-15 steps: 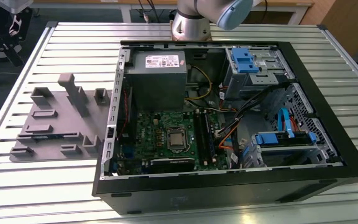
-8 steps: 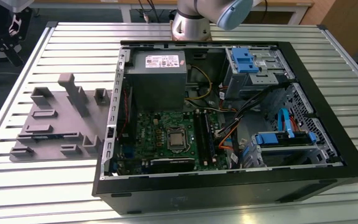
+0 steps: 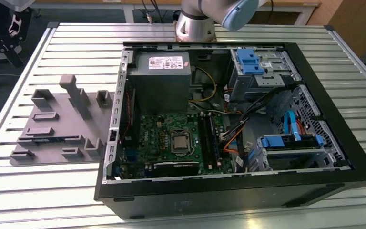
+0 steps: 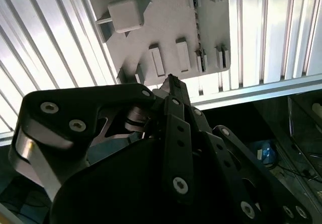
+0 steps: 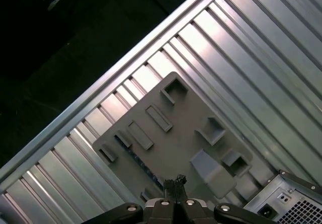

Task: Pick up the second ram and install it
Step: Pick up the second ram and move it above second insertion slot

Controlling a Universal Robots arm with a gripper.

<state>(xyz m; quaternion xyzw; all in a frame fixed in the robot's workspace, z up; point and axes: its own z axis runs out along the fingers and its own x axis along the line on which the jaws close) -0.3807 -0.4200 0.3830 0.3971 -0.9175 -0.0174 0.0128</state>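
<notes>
The second ram [image 3: 51, 139] is a thin blue strip lying in a slot of the grey fixture plate [image 3: 55, 119], on the exterior view's left of the open computer case [image 3: 234, 181]. In the first wrist view the ram [image 5: 137, 156] shows as a dark strip with blue specks on that plate [image 5: 176, 133]. My gripper [image 5: 174, 182] hangs well above the plate, fingers together with nothing between them. In the second wrist view its fingertip [image 4: 173, 85] points toward the plate [image 4: 166, 22]. Long memory slots [image 3: 208, 136] lie beside the processor socket [image 3: 179, 141] on the motherboard.
The case holds a grey power supply [image 3: 160, 76], blue-latched drive cages [image 3: 256, 64] and loose cables [image 3: 247, 114]. The arm's base [image 3: 194, 26] stands behind the case on the slatted aluminium table [image 3: 75, 43]. Raised blocks [image 3: 75, 93] stick up from the plate.
</notes>
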